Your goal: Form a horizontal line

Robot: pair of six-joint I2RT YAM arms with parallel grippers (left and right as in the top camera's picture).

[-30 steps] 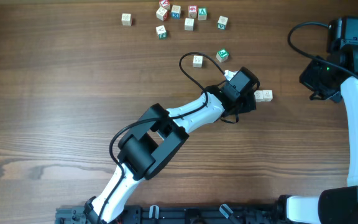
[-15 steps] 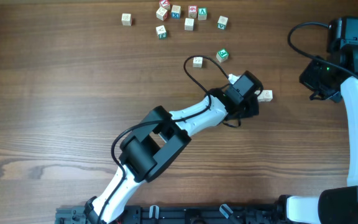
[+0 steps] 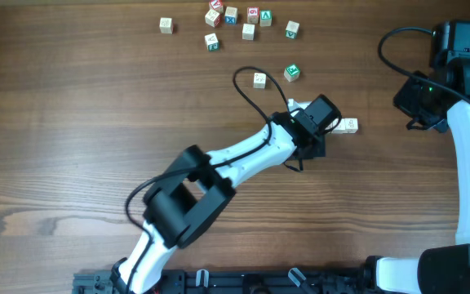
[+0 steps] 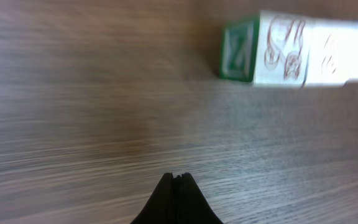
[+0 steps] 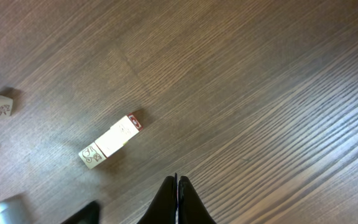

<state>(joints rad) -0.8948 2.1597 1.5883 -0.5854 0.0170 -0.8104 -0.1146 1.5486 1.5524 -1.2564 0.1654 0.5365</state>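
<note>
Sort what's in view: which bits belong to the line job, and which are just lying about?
In the job:
- horizontal line of pale cubes, touching
- left gripper, shut, close by it

Lying about:
- loose pale cube
- green-marked cube
- cube cluster at the far edge
- lone cube

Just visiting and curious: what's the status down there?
Left gripper shut, empty, near horizontal line. Right gripper shut, empty, clear of it. Loose cubes lie apart, nothing blocking.

loose symbol cubes [image 3: 248, 31] scattered on wooden table [image 3: 72, 122].
</note>
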